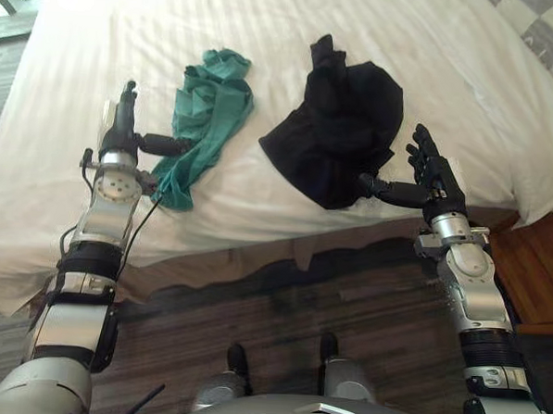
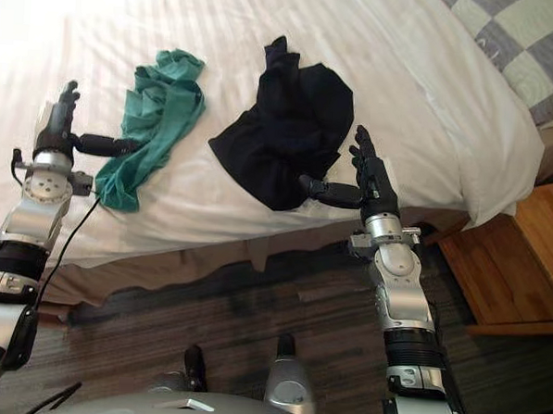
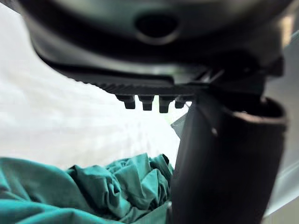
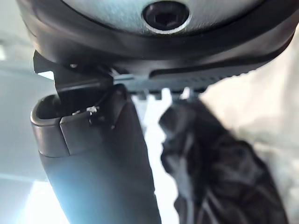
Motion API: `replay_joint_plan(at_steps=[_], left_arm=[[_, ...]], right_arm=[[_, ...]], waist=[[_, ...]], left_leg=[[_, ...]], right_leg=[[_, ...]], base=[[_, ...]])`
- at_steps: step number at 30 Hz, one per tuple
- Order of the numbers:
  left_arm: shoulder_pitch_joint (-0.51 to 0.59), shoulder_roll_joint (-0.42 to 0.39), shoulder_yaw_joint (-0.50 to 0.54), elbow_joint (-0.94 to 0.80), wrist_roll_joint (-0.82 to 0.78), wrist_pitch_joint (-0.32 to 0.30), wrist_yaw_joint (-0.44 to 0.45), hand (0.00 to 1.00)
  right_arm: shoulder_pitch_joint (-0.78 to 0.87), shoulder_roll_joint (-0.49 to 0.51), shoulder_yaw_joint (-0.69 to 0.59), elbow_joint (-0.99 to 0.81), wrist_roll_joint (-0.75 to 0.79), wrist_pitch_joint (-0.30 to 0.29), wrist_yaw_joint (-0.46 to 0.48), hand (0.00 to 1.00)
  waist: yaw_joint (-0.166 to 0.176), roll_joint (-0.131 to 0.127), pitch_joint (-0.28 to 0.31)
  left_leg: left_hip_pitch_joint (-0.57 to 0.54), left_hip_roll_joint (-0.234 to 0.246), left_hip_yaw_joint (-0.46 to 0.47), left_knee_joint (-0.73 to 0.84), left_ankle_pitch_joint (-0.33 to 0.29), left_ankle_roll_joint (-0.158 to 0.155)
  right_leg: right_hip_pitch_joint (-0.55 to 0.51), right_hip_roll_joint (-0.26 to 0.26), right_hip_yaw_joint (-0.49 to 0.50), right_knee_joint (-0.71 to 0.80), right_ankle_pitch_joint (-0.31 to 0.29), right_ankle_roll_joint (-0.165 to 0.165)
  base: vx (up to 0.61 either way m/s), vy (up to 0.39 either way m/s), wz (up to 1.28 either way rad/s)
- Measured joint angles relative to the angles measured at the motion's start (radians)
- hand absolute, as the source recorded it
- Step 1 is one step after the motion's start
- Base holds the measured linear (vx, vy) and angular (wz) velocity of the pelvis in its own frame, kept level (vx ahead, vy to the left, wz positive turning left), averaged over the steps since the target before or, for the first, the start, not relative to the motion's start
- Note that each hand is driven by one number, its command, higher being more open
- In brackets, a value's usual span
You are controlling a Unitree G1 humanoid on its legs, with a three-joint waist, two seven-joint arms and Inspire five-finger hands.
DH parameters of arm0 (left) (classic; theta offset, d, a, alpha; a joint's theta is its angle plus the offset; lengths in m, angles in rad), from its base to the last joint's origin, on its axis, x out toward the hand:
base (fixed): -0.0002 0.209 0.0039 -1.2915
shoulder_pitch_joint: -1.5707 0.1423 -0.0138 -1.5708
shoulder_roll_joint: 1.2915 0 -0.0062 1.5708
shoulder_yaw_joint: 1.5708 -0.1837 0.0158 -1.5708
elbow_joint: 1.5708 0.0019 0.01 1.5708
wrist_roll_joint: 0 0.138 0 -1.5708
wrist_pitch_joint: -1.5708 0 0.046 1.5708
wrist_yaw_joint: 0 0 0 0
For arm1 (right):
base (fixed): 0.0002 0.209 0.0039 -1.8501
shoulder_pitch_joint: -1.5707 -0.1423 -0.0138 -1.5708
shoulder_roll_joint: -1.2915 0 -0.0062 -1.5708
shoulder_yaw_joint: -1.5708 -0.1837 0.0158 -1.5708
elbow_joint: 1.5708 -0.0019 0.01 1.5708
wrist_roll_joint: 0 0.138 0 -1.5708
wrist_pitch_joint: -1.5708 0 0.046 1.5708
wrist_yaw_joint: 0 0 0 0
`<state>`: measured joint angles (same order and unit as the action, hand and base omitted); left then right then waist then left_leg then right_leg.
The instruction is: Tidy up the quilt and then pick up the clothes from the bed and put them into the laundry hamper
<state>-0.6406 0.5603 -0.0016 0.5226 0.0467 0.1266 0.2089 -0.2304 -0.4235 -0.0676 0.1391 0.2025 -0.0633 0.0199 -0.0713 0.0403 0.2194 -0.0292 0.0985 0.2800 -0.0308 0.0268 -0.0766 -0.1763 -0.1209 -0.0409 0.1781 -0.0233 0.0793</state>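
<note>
My left hand (image 1: 123, 127) was up over the near side of the bed. Its fingers were straight and apart, pointing away from me. They held nothing. The thumb stuck out sideways to the green clothes (image 1: 207, 115). The thumb tip was right at the edge of the green clothes. I could not tell if it pressed on them.

The green clothes lay in a crumpled strip on the white quilt (image 1: 89, 58), on my left side. In my left wrist view they were bunched up (image 3: 117, 186) just past my thumb.

My right hand (image 1: 434, 176) was up over the near edge of the bed, on my right side. Its fingers were straight and spread too, and they held nothing. Its thumb pointed sideways at the black clothes (image 1: 341, 118) and its tip touched their near edge.

The black clothes lay in a big dark heap in the middle of the quilt. They were near the green clothes but not touching them.

The quilt was spread flat over the bed with soft lines in it, and it hung down over the near edge. A checked pillow (image 2: 512, 43) was at the far right corner. A wooden stand (image 2: 524, 262) stood beside the bed on my right. The dark floor (image 1: 281, 300) was below me.
</note>
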Motion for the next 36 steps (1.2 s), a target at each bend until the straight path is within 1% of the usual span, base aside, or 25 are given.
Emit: replay_joint_plan(at_steps=[2,4,7,8,10,12,13,14,15,17,18,19,20,21,23,24,25,26,29,32,34,35,36], left_arm=[[-0.032,0.000,-0.003,0.000,0.000,0.021,0.009,1.00],[-0.036,0.000,-0.003,0.000,0.000,0.037,0.009,1.00],[-0.041,0.000,-0.007,-0.003,0.000,0.059,0.009,1.00],[-0.058,0.000,-0.013,-0.003,0.000,0.075,0.009,1.00],[-0.096,0.000,-0.015,-0.003,0.002,0.081,0.008,1.00],[-0.134,0.000,-0.015,-0.016,0.012,0.112,0.007,1.00],[-0.155,0.000,-0.015,-0.024,0.035,0.138,0.004,1.00],[-0.161,0.000,-0.015,-0.025,0.046,0.147,0.005,1.00],[-0.180,0.000,-0.015,-0.025,0.048,0.182,0.005,1.00],[-0.205,0.001,-0.014,-0.025,0.065,0.223,0.005,1.00],[-0.223,0.001,-0.014,-0.025,0.088,0.264,0.005,1.00],[-0.228,0.001,-0.014,-0.024,0.093,0.281,0.001,1.00],[-0.236,0.002,-0.012,-0.022,0.129,0.314,-0.010,1.00],[-0.236,0.006,-0.012,-0.022,0.146,0.324,-0.018,1.00],[-0.257,0.023,0.008,-0.023,0.218,0.341,-0.075,1.00],[-0.263,0.031,0.011,-0.022,0.241,0.347,-0.097,1.00],[-0.262,0.041,0.019,-0.026,0.276,0.356,-0.153,0.00],[-0.262,0.042,0.026,-0.026,0.314,0.356,-0.202,0.00],[-0.260,0.046,0.053,-0.027,0.401,0.355,-0.277,0.00],[-0.247,0.053,0.058,-0.027,0.485,0.349,-0.304,0.00],[-0.214,0.061,0.073,-0.027,0.514,0.324,-0.304,0.00],[-0.192,0.061,0.088,-0.025,0.506,0.303,-0.301,0.00],[-0.151,0.062,0.105,-0.015,0.484,0.266,-0.286,0.00]], right_arm=[[-0.001,0.000,0.000,-0.074,0.002,0.001,-0.002,1.00],[-0.001,0.000,0.001,-0.122,0.004,0.001,-0.002,1.00],[-0.001,-0.001,0.000,-0.189,0.010,0.001,0.002,1.00],[-0.002,-0.003,0.000,-0.218,0.010,0.001,0.003,1.00],[-0.005,-0.004,0.000,-0.252,0.010,0.001,0.014,1.00],[-0.020,-0.005,0.010,-0.268,0.010,0.002,0.026,1.00],[-0.038,-0.005,0.015,-0.268,0.010,0.002,0.036,1.00],[-0.047,-0.006,0.018,-0.268,0.010,0.003,0.039,1.00],[-0.065,-0.010,0.022,-0.271,0.010,0.004,0.043,1.00],[-0.077,-0.021,0.022,-0.281,0.010,0.006,0.043,1.00],[-0.086,-0.037,0.023,-0.288,0.010,0.016,0.044,1.00],[-0.086,-0.045,0.022,-0.293,0.010,0.023,0.044,1.00],[-0.087,-0.057,0.019,-0.305,0.010,0.038,0.044,1.00],[-0.087,-0.059,0.017,-0.312,0.010,0.039,0.043,1.00],[-0.087,-0.077,0.009,-0.338,0.011,0.042,0.047,1.00],[-0.087,-0.080,0.006,-0.344,0.011,0.042,0.051,1.00],[-0.087,-0.081,-0.002,-0.349,0.011,0.042,0.061,1.00],[-0.087,-0.081,-0.007,-0.350,0.011,0.042,0.066,1.00],[-0.099,-0.087,-0.033,-0.352,0.012,0.042,0.096,1.00],[-0.104,-0.108,-0.040,-0.352,0.011,0.042,0.126,1.00],[-0.112,-0.136,-0.038,-0.352,0.009,0.041,0.155,1.00],[-0.119,-0.146,-0.037,-0.352,0.007,0.041,0.162,1.00],[-0.132,-0.170,-0.030,-0.352,0.000,0.041,0.169,1.00]], waist=[[-0.009,0.005,0.029],[-0.016,0.009,0.037],[-0.027,0.004,0.059],[-0.027,0.002,0.077],[-0.027,0.001,0.096],[-0.030,-0.002,0.111],[-0.031,-0.002,0.130],[-0.031,-0.002,0.142],[-0.031,0.002,0.157],[-0.038,0.004,0.166],[-0.042,0.004,0.171],[-0.043,0.004,0.173],[-0.045,0.002,0.188],[-0.044,0.002,0.196],[-0.045,0.008,0.219],[-0.045,0.009,0.220],[-0.045,0.011,0.222],[-0.046,0.011,0.222],[-0.053,0.011,0.222],[-0.065,0.012,0.221],[-0.076,0.015,0.219],[-0.085,0.019,0.218],[-0.096,0.025,0.217]], left_leg=[[-0.023,0.001,0.013,0.012,0.000,0.000],[-0.033,0.000,0.025,0.012,0.000,0.000],[-0.035,0.007,0.061,0.024,-0.003,-0.005],[-0.037,0.009,0.081,0.035,-0.006,-0.009],[-0.064,0.012,0.097,0.053,-0.008,-0.011],[-0.095,0.015,0.109,0.066,-0.009,-0.010],[-0.105,0.016,0.116,0.072,-0.008,-0.010],[-0.106,0.016,0.122,0.076,-0.008,-0.010],[-0.122,0.016,0.136,0.083,-0.009,-0.009],[-0.156,0.016,0.145,0.089,-0.008,-0.007],[-0.192,0.016,0.151,0.099,-0.005,-0.004],[-0.202,0.016,0.154,0.099,-0.004,-0.003],[-0.210,0.016,0.161,0.100,-0.003,-0.002],[-0.211,0.016,0.166,0.101,-0.003,-0.002],[-0.231,0.017,0.175,0.106,-0.003,-0.002],[-0.238,0.018,0.175,0.108,-0.003,-0.002],[-0.246,0.020,0.176,0.112,-0.003,-0.002],[-0.245,0.020,0.176,0.112,-0.003,-0.002],[-0.245,0.016,0.176,0.111,-0.003,-0.001],[-0.238,0.016,0.176,0.109,-0.003,-0.001],[-0.221,0.014,0.180,0.095,0.002,0.005],[-0.214,0.013,0.180,0.091,0.003,0.007],[-0.196,0.012,0.181,0.077,0.008,0.010]], right_leg=[[-0.029,-0.001,0.012,0.005,0.006,-0.001],[-0.047,-0.002,0.020,0.012,0.006,0.000],[-0.055,-0.007,0.035,0.015,0.006,0.000],[-0.061,-0.007,0.045,0.024,0.006,0.000],[-0.090,-0.008,0.048,0.044,0.006,0.000],[-0.125,-0.009,0.051,0.056,0.007,0.000],[-0.141,-0.009,0.056,0.070,0.007,0.000],[-0.145,-0.009,0.060,0.075,0.007,0.000],[-0.169,-0.009,0.071,0.085,0.007,0.001],[-0.206,-0.012,0.073,0.093,0.011,0.008],[-0.247,-0.013,0.078,0.103,0.016,0.015],[-0.259,-0.013,0.081,0.103,0.018,0.019],[-0.275,-0.012,0.089,0.108,0.020,0.022],[-0.281,-0.012,0.095,0.113,0.020,0.022],[-0.305,-0.011,0.100,0.117,0.020,0.022],[-0.311,-0.011,0.100,0.118,0.021,0.024],[-0.318,-0.011,0.099,0.117,0.022,0.026],[-0.317,-0.011,0.099,0.117,0.022,0.026],[-0.317,-0.015,0.099,0.117,0.022,0.026],[-0.309,-0.015,0.098,0.115,0.023,0.027],[-0.303,-0.014,0.099,0.114,0.023,0.028],[-0.298,-0.014,0.098,0.114,0.023,0.028],[-0.284,-0.013,0.097,0.112,0.023,0.028]], base=[[-0.02,-0.009,-0.10],[0.01,-0.001,-0.16],[0.02,0.008,-0.16],[0.00,-0.005,-0.16],[-0.03,0.002,-0.03],[-0.04,-0.010,-0.01],[-0.04,-0.013,-0.08],[-0.06,-0.012,-0.16],[-0.05,-0.007,-0.14],[-0.03,-0.012,-0.07],[-0.01,-0.020,-0.05],[0.02,-0.027,-0.10],[0.04,-0.020,-0.13],[0.05,-0.026,-0.19],[0.04,-0.038,-0.09],[0.05,-0.051,0.02],[0.06,-0.048,0.01],[0.06,-0.035,0.01],[0.05,-0.019,0.01],[0.04,-0.021,-0.01],[0.05,-0.030,-0.07],[0.05,-0.027,-0.06],[0.07,-0.039,-0.04]])
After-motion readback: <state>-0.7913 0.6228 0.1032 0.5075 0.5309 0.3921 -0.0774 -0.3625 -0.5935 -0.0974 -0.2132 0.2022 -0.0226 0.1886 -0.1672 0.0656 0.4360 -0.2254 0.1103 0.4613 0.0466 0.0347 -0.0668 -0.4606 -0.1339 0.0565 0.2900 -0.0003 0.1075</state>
